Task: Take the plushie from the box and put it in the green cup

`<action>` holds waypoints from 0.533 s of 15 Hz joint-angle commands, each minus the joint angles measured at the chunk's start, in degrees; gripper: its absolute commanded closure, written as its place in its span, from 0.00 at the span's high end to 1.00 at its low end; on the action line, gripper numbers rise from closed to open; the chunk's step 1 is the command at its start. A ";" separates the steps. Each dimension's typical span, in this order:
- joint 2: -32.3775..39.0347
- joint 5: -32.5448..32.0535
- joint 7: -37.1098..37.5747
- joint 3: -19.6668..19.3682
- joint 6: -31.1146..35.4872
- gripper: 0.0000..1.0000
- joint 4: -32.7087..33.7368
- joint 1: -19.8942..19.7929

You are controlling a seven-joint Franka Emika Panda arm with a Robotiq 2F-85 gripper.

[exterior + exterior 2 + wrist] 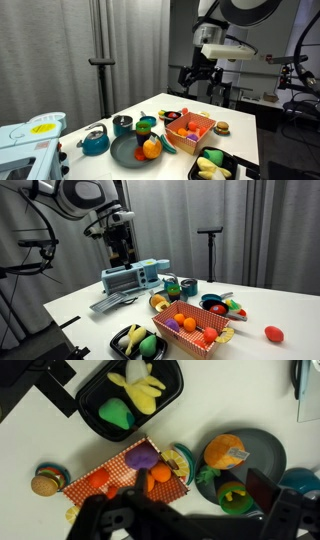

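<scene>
The purple plushie [143, 457] lies in the orange-red box [112, 465] among orange toys, seen in the wrist view. The box also shows in both exterior views [203, 124] [185, 340]. The green cup [237, 495] stands upright at the rim of the dark plate [262, 448], with something yellow inside; it also shows in an exterior view [146, 125]. My gripper [197, 76] [120, 246] hangs high above the table, open and empty. In the wrist view its dark fingers [180, 512] frame the bottom edge.
A black tray [88, 410] holds yellow and green toys. An orange fruit toy [226, 452] lies on the plate. A toy burger [45, 482] lies beside the box. A blue kettle [95, 142] and a dark teal cup [122, 124] stand near a light blue appliance [135, 277].
</scene>
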 commanded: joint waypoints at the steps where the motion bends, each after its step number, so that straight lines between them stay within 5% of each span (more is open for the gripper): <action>1: 7.73 -3.88 5.60 -2.56 0.49 1.00 5.71 -0.83; 8: 17.84 -8.44 16.61 -9.11 0.53 1.00 8.68 -0.33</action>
